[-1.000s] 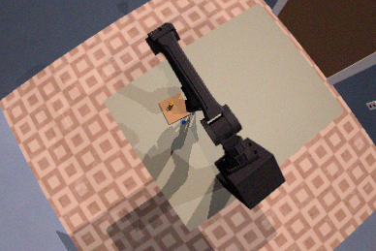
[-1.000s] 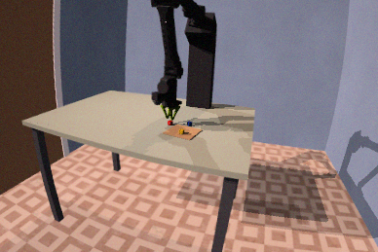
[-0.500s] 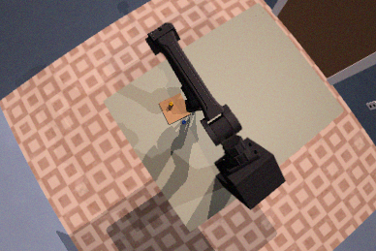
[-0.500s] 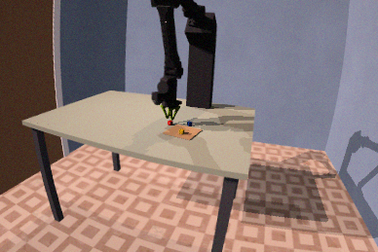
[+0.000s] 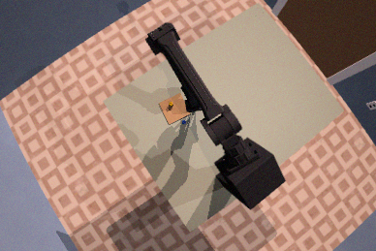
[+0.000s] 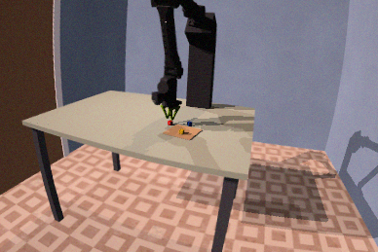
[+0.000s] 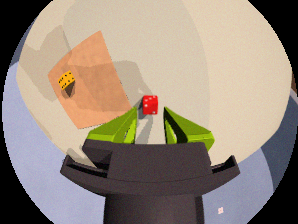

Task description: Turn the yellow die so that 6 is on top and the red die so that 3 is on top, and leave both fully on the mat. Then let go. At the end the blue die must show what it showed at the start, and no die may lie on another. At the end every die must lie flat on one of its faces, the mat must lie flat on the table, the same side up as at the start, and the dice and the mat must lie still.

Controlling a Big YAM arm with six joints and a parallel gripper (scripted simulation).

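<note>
The yellow die [image 7: 65, 82] lies on the tan mat [image 7: 89, 79], toward its left side in the wrist view. The red die [image 7: 150, 104] lies on the bare table just off the mat's edge. My gripper [image 7: 150, 111] hovers a little above the red die with its green fingers partly open, and nothing is between them. In the exterior view the gripper [image 6: 170, 113] hangs over the red die [image 6: 170, 123]. The blue die [image 6: 189, 124] sits at the mat's far edge and the yellow die [image 6: 181, 131] on the mat [image 6: 185, 132]. In the top view the arm hides the red die.
The arm's black base [image 5: 249, 172] stands on the table's edge behind the mat. The blue die [image 5: 184, 122] lies between the mat [image 5: 175, 109] and the base. The table's edges are far from the dice.
</note>
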